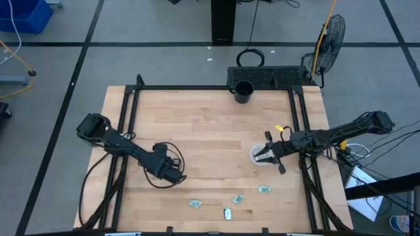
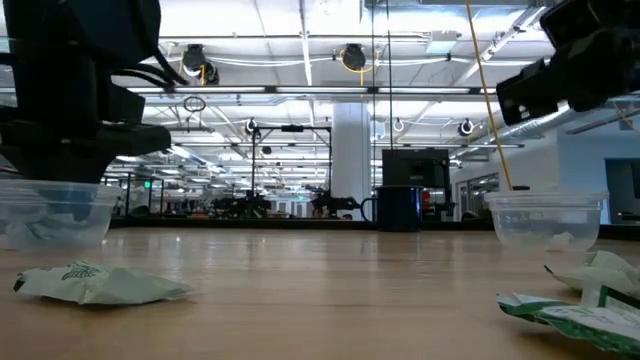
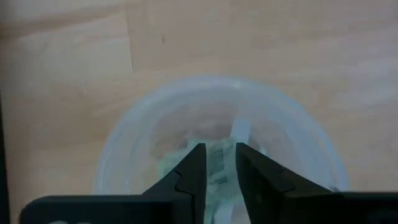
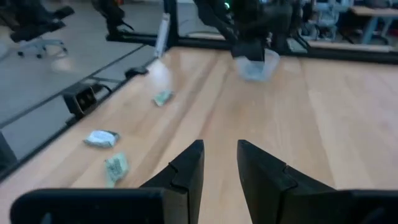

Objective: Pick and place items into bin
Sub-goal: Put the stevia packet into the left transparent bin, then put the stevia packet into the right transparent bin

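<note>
Left gripper point(image 3: 219, 163): hanging right over a clear cup point(image 3: 217, 134) on the left half of the table — fingers are opening above a pale green wrapped piece point(image 3: 217, 167) lying inside the cup.

Right gripper point(image 1: 268, 155): hovering by the second clear cup point(image 1: 257, 156) near the right edge, fingers parted a little with nothing between them.

Items: four green wrapped pieces are lying loose toward the near edge — one point(image 1: 195, 204) near the middle, one point(image 1: 228, 213) closest to the edge, one point(image 1: 238, 198) just right of those, one point(image 1: 264, 189) farthest right, below the right cup.

Edges: black rails are running along the left and right sides of the wooden table point(image 1: 210, 124); the right cup is sitting pretty close to the right rail.

Open room: bare wood is stretching across the middle and far part, with only a black mug point(image 1: 243, 91) at the far edge.
</note>
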